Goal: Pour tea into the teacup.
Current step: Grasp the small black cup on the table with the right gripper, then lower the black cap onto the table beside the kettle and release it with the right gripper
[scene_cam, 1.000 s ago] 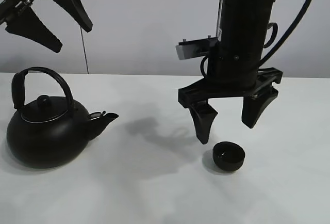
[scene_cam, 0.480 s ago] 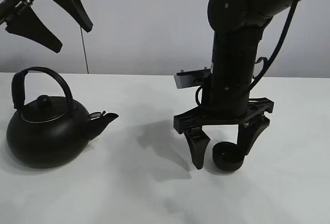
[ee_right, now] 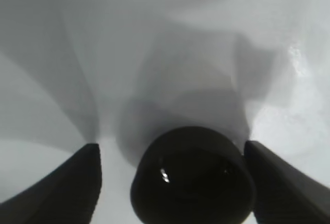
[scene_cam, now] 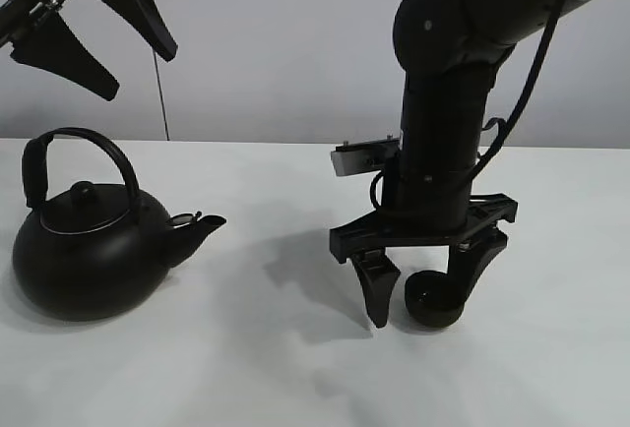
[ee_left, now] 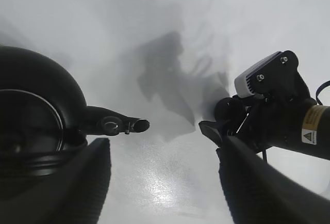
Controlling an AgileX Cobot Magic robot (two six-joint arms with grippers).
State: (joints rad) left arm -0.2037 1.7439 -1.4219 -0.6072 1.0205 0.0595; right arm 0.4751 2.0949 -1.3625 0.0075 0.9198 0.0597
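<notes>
Open right pincer straddles the teacup on the worktop; close evenly and centred to avoid tipping it.

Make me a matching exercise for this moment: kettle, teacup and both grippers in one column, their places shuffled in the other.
Things:
1 kettle
2 teacup
3 left gripper
4 right gripper

Places:
A down at the table, jaws open
B on the table, between open jaws
C raised above the kettle, jaws open
D standing at the far left, nothing gripping it

Pairs: 1-D, 2-B, 3-C, 4-A
</notes>
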